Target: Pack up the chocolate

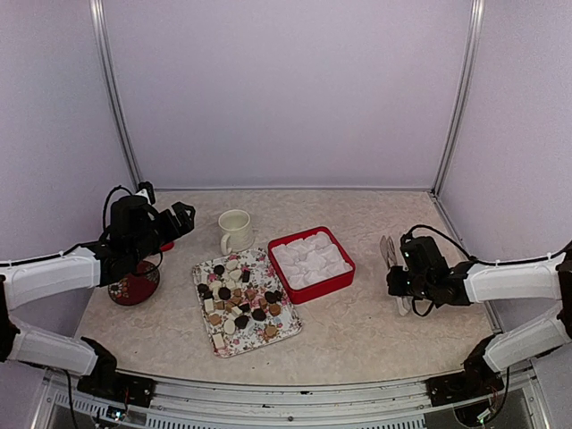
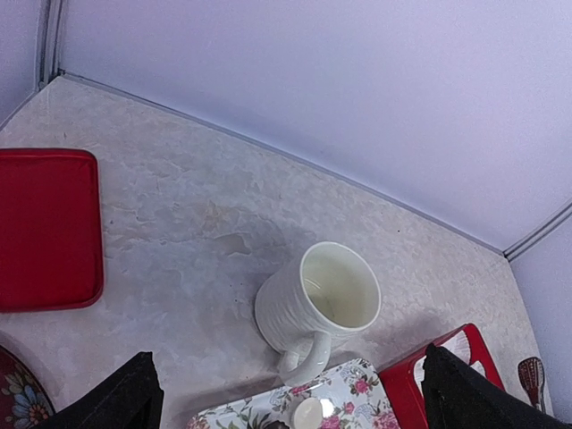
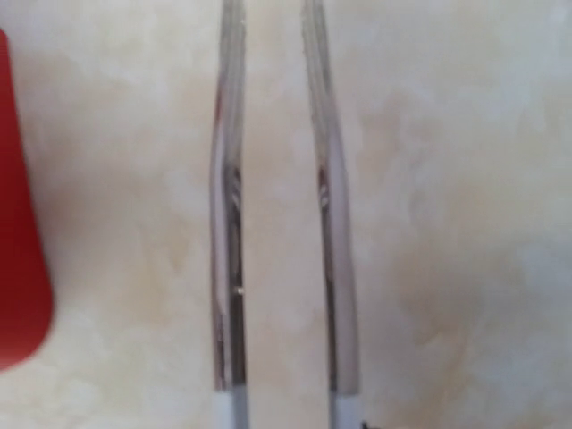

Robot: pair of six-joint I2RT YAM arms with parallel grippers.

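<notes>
The chocolate lies as several dark, tan and cream pieces on a floral tray at mid table; one cream round piece shows in the left wrist view. A red box lined with white paper cups stands right of the tray. My right gripper is down on metal tongs near the right wall, shut on them. The tongs' two arms run straight ahead over the table in the right wrist view, where its fingers do not show. My left gripper hangs wide open, holding nothing, to the left of the white mug.
The white mug stands behind the tray. A red lid and a dark floral plate lie at the left under the left arm. A red edge shows left of the tongs. Walls close the back and sides.
</notes>
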